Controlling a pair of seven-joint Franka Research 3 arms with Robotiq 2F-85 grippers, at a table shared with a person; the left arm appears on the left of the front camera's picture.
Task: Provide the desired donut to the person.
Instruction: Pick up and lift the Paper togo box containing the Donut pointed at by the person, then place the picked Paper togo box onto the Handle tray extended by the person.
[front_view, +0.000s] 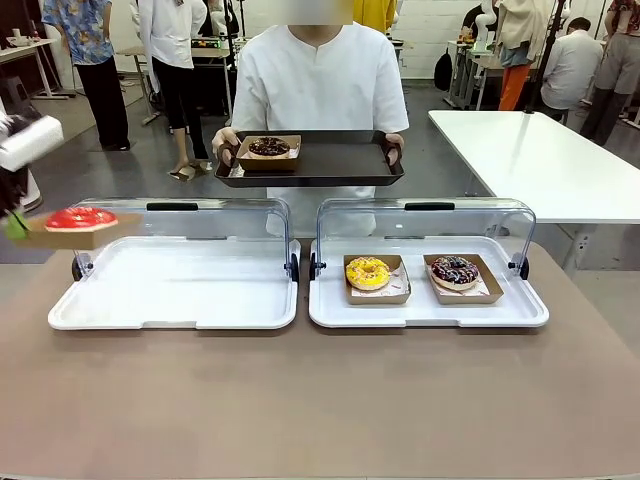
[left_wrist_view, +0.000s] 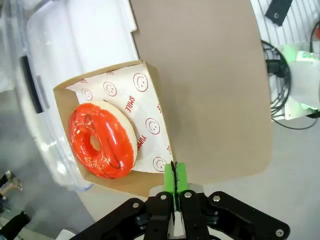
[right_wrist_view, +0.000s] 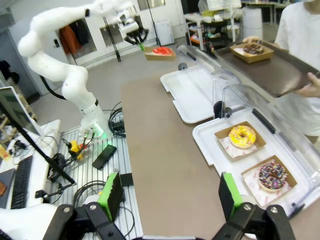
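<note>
My left gripper clenched on rim of cardboard boat, red-glazed donut inside. Boat held in air over left end of left display tray, clear lid raised. Middle, far side: person holds dark serving tray in both hands, chocolate donut on its left part. Right display tray: yellow donut, then sprinkled donut, each in own boat. My right gripper spread wide, grasping nothing.
</note>
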